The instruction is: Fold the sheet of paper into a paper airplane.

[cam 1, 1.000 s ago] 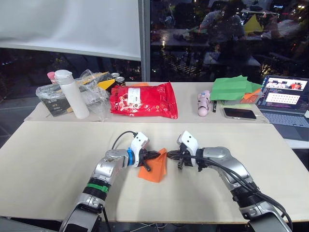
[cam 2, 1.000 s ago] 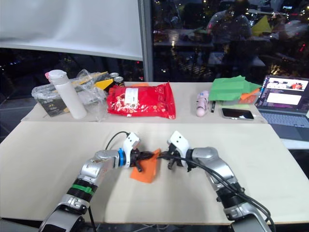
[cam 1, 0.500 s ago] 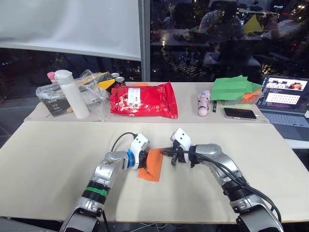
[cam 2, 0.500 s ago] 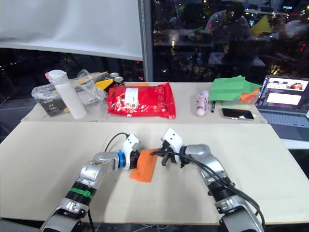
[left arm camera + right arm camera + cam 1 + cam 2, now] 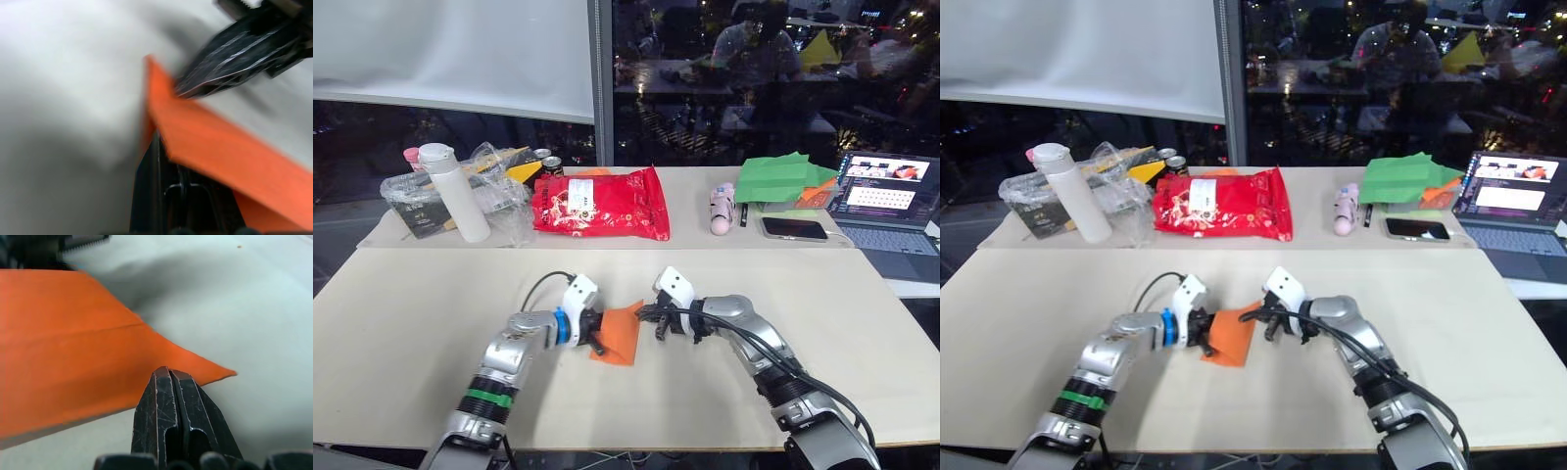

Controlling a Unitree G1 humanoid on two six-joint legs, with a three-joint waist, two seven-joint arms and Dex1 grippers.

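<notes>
Left eye view: sheet of paper (image 5: 619,331) lies mid-counter (image 5: 411,304) between your claws. Left claw (image 5: 594,333) is tucked under its left edge; right claw (image 5: 646,315), fingers together, touches the far-right corner.

Head stereo pair looks down and forward over the table; both wrist cams sit close on the orange sheet.

Both eye views frame the same scene, slightly offset: the sheet of paper (image 5: 619,332) near the table's (image 5: 401,313) middle, the red snack bag (image 5: 602,203) beyond it, the laptop (image 5: 886,201) far off to its right. The left wrist cam looks along the left gripper (image 5: 593,333) at one sheet edge (image 5: 220,161), very near, with the right gripper (image 5: 234,58) opposite. The right wrist cam faces back from the other side, along the right gripper's fingers (image 5: 173,406). All four views share the sheet.
</notes>
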